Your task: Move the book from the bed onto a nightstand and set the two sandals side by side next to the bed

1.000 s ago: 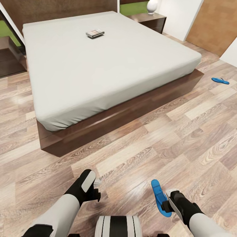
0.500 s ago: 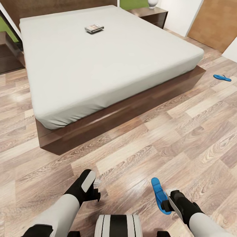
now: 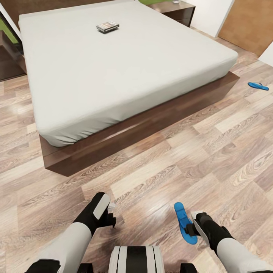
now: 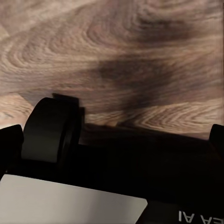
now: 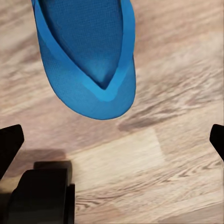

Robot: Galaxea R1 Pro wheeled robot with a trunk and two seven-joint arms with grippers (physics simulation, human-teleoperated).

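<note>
Sandals are seen apart: one blue sandal [image 3: 184,223] lies flat on the plank floor [image 3: 159,167] below the right gripper [image 3: 190,227], whose jaws are wide open. Its toe strap and sole [image 5: 88,56] are seen close up in the right wrist view. The second sandal [image 3: 258,86] lies flat on the floor, well apart, off the bed's far right corner. The book [image 3: 107,27] lies on the off-white mattress of the bed [image 3: 113,72], near the headboard end. A nightstand [image 3: 174,9] is seen beside the bed's far right corner. The left gripper [image 3: 110,214] hangs over the floor; it is parted.
</note>
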